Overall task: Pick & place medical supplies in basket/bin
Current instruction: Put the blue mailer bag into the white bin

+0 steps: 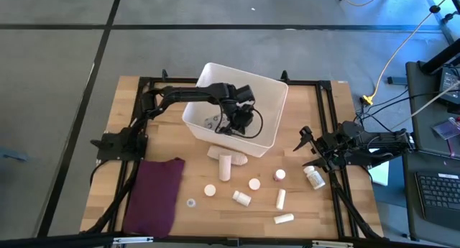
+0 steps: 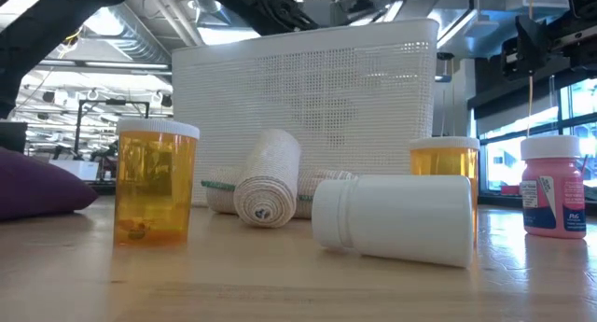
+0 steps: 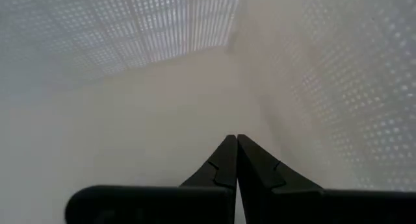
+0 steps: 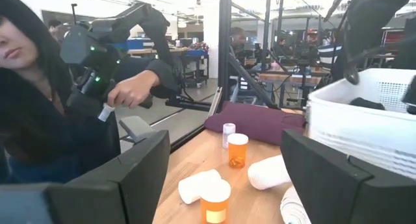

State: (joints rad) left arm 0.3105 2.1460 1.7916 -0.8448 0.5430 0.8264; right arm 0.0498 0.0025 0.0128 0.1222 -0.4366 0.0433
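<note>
The white perforated bin (image 1: 269, 90) stands mid-table, and its wall (image 2: 308, 98) stands behind the bottles in the low view. My left gripper (image 1: 231, 124) reaches down inside it with its fingers shut (image 3: 235, 145) over the bare bin floor, holding nothing. A small item (image 1: 210, 121) lies on the bin floor. My right gripper (image 1: 303, 150) hovers open at the table's right, beside a white bottle (image 1: 313, 177). Bandage rolls (image 1: 225, 167), amber bottles (image 2: 154, 182), a white bottle on its side (image 2: 392, 219) and a pink-labelled bottle (image 2: 552, 187) rest on the table near the bin.
A maroon cloth (image 1: 154, 194) lies flat at the near left. Small caps (image 1: 210, 190) and tubes (image 1: 281, 198) are scattered along the near edge. The right wrist view shows a person (image 4: 39, 87) beyond the table's left side. A black frame (image 1: 323, 83) borders the tabletop.
</note>
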